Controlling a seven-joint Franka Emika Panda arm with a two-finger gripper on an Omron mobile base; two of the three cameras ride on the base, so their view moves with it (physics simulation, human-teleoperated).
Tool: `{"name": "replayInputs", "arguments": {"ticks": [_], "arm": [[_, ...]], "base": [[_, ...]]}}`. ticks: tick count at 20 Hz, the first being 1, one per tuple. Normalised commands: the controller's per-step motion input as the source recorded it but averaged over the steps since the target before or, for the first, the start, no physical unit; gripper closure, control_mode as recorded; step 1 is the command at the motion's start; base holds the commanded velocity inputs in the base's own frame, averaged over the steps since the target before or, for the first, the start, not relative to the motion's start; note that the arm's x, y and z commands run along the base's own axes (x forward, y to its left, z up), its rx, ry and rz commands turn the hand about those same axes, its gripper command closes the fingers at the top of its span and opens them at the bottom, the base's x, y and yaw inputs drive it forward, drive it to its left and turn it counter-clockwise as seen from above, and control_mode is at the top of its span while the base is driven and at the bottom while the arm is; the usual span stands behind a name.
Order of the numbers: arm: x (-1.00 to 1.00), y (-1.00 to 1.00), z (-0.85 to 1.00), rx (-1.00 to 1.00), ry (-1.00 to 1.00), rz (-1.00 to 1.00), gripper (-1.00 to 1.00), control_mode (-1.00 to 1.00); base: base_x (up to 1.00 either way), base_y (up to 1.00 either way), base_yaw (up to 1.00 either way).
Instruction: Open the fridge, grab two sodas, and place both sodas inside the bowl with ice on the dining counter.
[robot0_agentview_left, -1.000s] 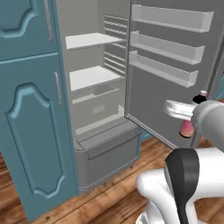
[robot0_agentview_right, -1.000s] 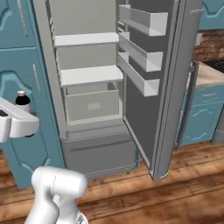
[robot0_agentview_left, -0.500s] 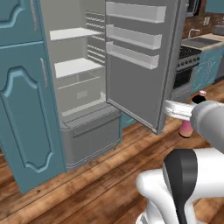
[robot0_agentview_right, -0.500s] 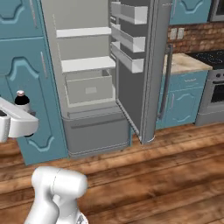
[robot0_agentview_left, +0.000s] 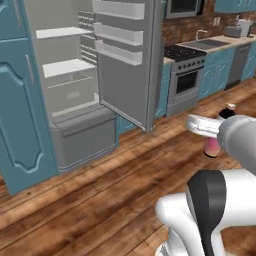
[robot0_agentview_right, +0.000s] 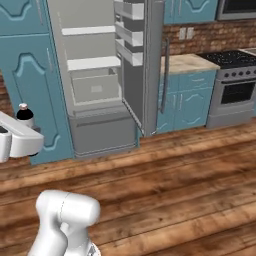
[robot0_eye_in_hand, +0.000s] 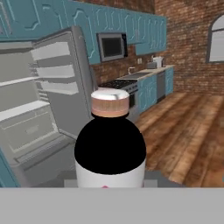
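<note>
Tool (robot0_agentview_left: 216, 136) clamped on pink soda (robot0_eye_in_hand: 110, 148) | fridge (robot0_agentview_left: 75, 80) door open | wood plank floor (robot0_agentview_right: 175, 175)

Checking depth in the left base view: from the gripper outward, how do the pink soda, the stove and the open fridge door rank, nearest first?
1. Pink soda, in the gripper at right.
2. Fridge door, swung open, further left.
3. Stove, behind it, along the wall.

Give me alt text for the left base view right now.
The white arm's gripper is shut on the pink soda, held upright above the wood floor at the right. Behind it at the left, the grey fridge stands with its door open and white shelves bare, beside a stove.
</note>
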Motion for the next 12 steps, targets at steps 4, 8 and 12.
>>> {"name": "replayInputs", "arguments": {"ticks": [4, 8, 12], "arm": [[0.0, 0.0, 0.0, 0.0, 0.0, 0.0, 1.0, 1.0], [0.0, 0.0, 0.0, 0.0, 0.0, 0.0, 1.0, 1.0], [0.0, 0.0, 0.0, 0.0, 0.0, 0.0, 1.0, 1.0]], "base": [[-1.0, -0.68, -0.06], [-1.0, -0.71, -0.07], [-1.0, -0.88, -0.05]]}}
